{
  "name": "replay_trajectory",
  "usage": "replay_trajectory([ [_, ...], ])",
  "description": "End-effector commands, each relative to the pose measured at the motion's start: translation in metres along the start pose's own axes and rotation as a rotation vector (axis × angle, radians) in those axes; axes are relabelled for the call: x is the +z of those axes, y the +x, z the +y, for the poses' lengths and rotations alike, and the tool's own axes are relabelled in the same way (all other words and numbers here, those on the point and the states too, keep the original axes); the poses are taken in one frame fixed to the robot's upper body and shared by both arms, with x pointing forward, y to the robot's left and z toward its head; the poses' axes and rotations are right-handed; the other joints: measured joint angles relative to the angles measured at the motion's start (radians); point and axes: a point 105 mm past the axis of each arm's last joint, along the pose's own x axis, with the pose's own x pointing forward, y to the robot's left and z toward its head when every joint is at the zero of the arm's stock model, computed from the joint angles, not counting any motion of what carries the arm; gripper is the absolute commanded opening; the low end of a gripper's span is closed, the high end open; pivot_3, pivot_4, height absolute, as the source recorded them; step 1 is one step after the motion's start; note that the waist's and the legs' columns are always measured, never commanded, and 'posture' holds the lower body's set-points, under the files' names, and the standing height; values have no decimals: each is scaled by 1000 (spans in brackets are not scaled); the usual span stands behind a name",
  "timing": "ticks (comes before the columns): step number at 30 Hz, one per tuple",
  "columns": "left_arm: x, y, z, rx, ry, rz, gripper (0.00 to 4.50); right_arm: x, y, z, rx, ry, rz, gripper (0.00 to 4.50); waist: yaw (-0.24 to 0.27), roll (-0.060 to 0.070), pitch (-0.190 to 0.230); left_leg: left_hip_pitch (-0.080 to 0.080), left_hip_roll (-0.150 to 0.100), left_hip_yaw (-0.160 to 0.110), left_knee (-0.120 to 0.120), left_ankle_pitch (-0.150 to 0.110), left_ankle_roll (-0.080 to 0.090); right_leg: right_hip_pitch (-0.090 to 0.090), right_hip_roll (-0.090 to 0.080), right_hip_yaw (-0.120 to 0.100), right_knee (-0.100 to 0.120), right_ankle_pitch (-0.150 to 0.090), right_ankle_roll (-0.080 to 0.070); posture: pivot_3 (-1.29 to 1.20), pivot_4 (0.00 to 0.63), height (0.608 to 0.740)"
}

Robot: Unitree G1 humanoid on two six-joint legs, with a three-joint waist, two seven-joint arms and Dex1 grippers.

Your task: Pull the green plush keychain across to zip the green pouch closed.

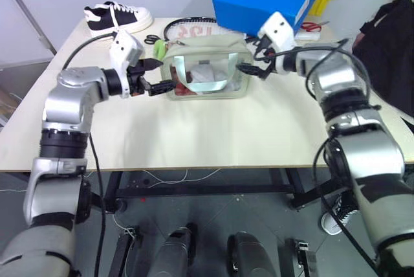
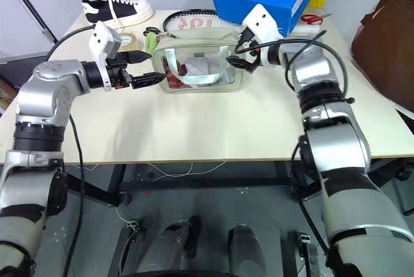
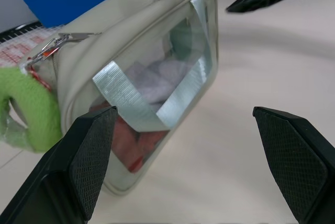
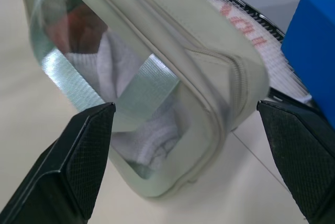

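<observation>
Green pouch (image 1: 207, 70): set on the worktop (image 1: 213, 134), flanked by both claws. Green plush keychain (image 1: 158, 48): hung at the pouch's left end, just beyond the left claw (image 1: 152, 75). Left claw: spread wide, nothing held. Right claw (image 1: 252, 63): spread wide at the pouch's right end, nothing held.
</observation>
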Motion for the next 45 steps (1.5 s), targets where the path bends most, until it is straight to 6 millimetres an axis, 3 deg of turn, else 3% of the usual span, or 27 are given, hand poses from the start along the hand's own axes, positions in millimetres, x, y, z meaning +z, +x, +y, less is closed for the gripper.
replay_trajectory([
  [1, 15, -5, 3, 92, 29, -79, 4431, 14, 5, -6, -51, -31, -33, 4500, -2, 0, 0, 0, 0, 0, 0, 0, 0, 0, 0, 0, 0, 0, 0, 0, 150, 740],
  [3, 11, -6, -3, 98, 29, -74, 4431, 16, 8, -1, -29, -32, -39, 4500, -6, 0, 0, 0, 0, 0, 0, 0, -1, 0, 0, 1, 1, 0, 0, 0, 150, 740],
  [6, 3, -12, -7, 130, 22, -57, 4500, 22, 14, 11, 37, -29, -69, 3616, -14, 0, 0, 0, 0, 0, -1, 1, -1, -1, 0, 1, 1, 0, 0, 0, 150, 740],
  [13, 0, -19, -1, 166, 34, -29, 4500, 29, 12, 15, 88, -50, -98, 34, -18, 0, 0, 1, 1, 1, -1, 0, 0, -1, 2, 2, 2, 0, 0, 0, 150, 740],
  [18, 5, -29, 16, 209, 47, -21, 4500, 37, -1, 19, 165, -54, -145, 10, -16, 1, 0, 1, 1, 1, -2, 0, 0, -2, 2, 2, 2, 0, 0, 0, 150, 740],
  [24, 6, -41, 30, 195, 72, 18, 4500, 34, -47, 58, 437, -84, -213, 10, -2, 1, 0, 0, 0, 0, -1, -1, 0, -2, 1, 2, 2, 0, 0, 0, 150, 740],
  [28, 9, -41, 29, 145, 80, 25, 4500, 23, -70, 62, 498, 3, -186, 10, 0, 1, 0, 1, 0, 1, 0, -2, -1, -1, 0, 2, 2, 0, 0, 0, 150, 740],
  [37, 6, -38, 23, 101, 58, 30, 4500, -1, -72, 33, 375, 96, -146, 10, -4, 1, 0, 0, 0, 1, 0, -2, -1, -2, -2, 2, 1, 0, 0, 0, 150, 740],
  [43, 6, -39, 19, 70, 54, 46, 4500, -9, -71, 45, 405, 68, -127, 10, -6, 1, 0, 0, 0, 1, 0, -1, 1, -1, -1, 2, 1, 0, 0, 0, 150, 740],
  [45, 5, -41, 20, 69, 48, 49, 4500, -11, -72, 47, 411, 66, -113, 722, -7, 1, 0, 0, 0, 1, 0, -1, 1, -1, -1, 2, 1, 0, 0, 0, 150, 740],
])
